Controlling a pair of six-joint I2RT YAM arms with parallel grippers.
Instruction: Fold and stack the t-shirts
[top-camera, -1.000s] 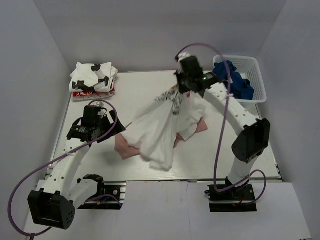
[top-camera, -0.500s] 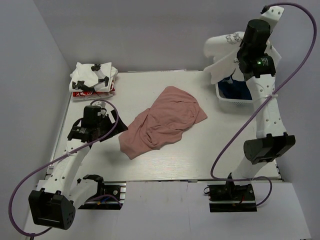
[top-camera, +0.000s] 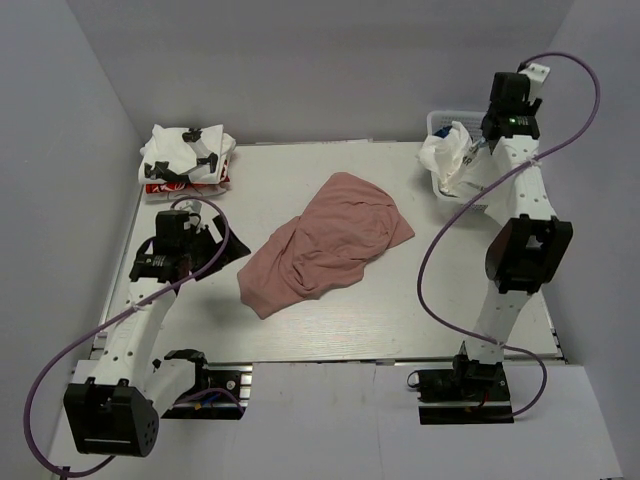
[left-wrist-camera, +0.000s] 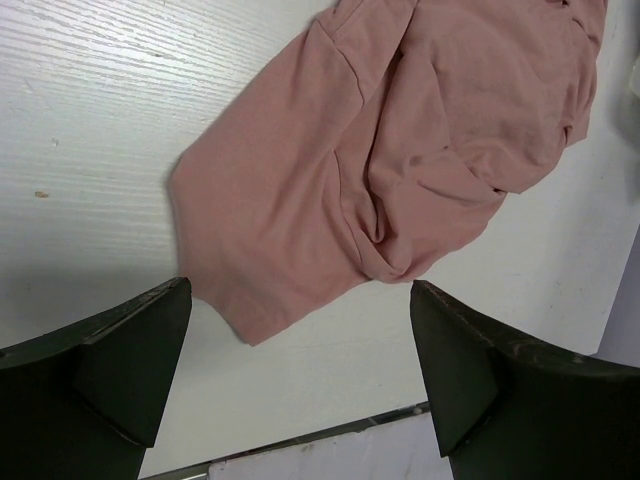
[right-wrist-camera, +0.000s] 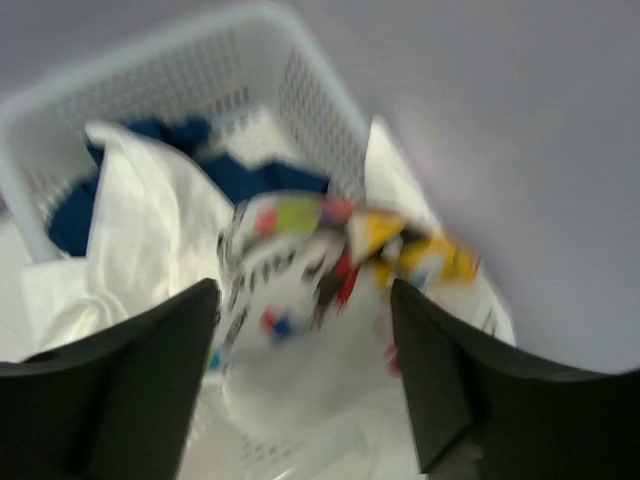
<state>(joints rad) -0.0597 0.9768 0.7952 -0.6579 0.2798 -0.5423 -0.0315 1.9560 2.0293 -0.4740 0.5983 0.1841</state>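
Moved in the last second: white printed tee (top-camera: 445, 155), off the table (top-camera: 300, 170) centre, now heaped in the mesh basket (top-camera: 436, 122) at 2 o'clock and spilling over its near-left rim.

- Right gripper (right-wrist-camera: 300, 300): swung up over the basket; jaws partly apart, gripping nothing, tee lying loose below.
- Blue tee (right-wrist-camera: 240, 175): in the basket, under the white one.
- Pink tee (top-camera: 330, 240): uncovered, crumpled at table centre.
- Left gripper (left-wrist-camera: 300, 300): at 8 o'clock of the pink tee, above its edge; spread fully wide, empty.
- Folded stack (top-camera: 185, 158): at 10 o'clock, far-left corner.
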